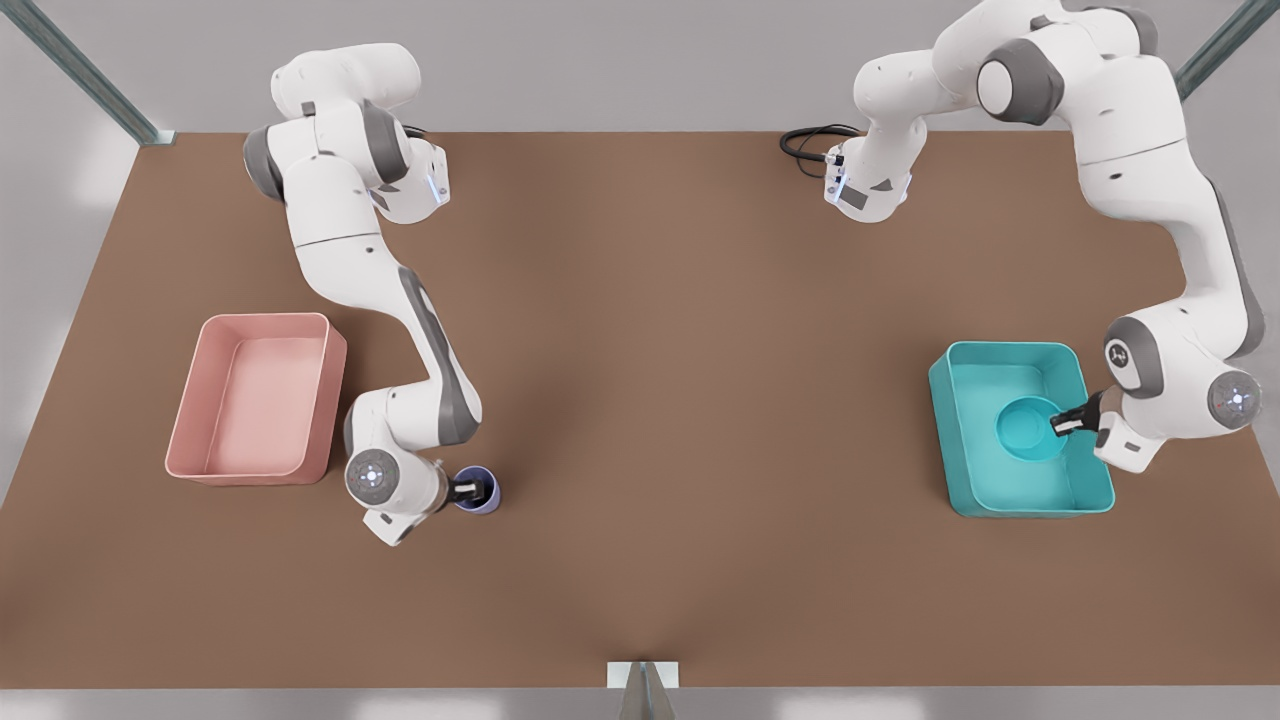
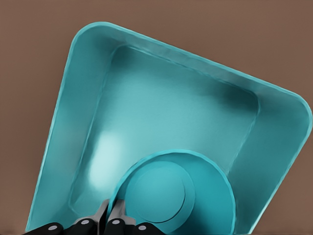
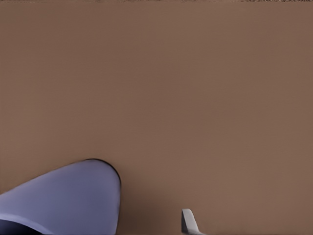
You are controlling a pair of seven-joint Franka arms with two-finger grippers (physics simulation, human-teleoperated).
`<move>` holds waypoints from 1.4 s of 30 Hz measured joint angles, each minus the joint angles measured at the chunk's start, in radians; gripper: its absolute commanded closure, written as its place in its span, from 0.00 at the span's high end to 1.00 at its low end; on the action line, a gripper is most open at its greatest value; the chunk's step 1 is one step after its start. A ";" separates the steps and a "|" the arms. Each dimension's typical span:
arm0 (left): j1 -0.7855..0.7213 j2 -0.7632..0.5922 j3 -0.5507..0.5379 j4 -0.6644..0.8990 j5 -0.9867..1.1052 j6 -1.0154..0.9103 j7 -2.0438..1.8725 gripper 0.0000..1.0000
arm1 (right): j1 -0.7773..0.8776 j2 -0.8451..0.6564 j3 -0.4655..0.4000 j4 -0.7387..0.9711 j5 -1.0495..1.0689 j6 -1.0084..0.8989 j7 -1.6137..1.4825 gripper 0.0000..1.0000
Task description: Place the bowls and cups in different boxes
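Observation:
The small teal bowl (image 1: 1025, 428) (image 2: 176, 196) lies inside the teal box (image 1: 965, 440) (image 2: 171, 107) at the front view's right. My left gripper (image 1: 1065, 420) (image 2: 108, 215) is shut on the bowl's rim, one finger inside and one outside. The lavender cup (image 1: 484, 492) (image 3: 68, 196) stands upright on the table at the front view's left, just right of the pale pink box (image 1: 255, 395). My right gripper (image 1: 470, 490) is at the cup and open. One fingertip (image 3: 188, 223) stands apart from the cup's outer wall; the other finger is hidden.
The pink box holds nothing. Brown table (image 1: 700, 400) stretches wide between the two boxes. A black cable (image 1: 805, 140) loops at the far edge near an arm's base.

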 measured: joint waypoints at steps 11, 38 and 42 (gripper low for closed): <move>-0.006 -0.016 -0.001 -0.029 -0.035 0.084 0.094 1.00 | -0.010 -0.032 0.023 0.018 0.006 0.024 0.000 0.21; -0.184 -0.313 -0.231 0.330 0.074 -0.527 0.062 1.00 | -0.544 -0.387 0.015 -0.373 -0.059 -0.035 -0.567 0.21; -0.185 -0.313 -0.231 0.330 0.073 -0.531 0.058 1.00 | -0.545 -0.436 0.015 -0.509 -0.064 0.057 -0.626 0.21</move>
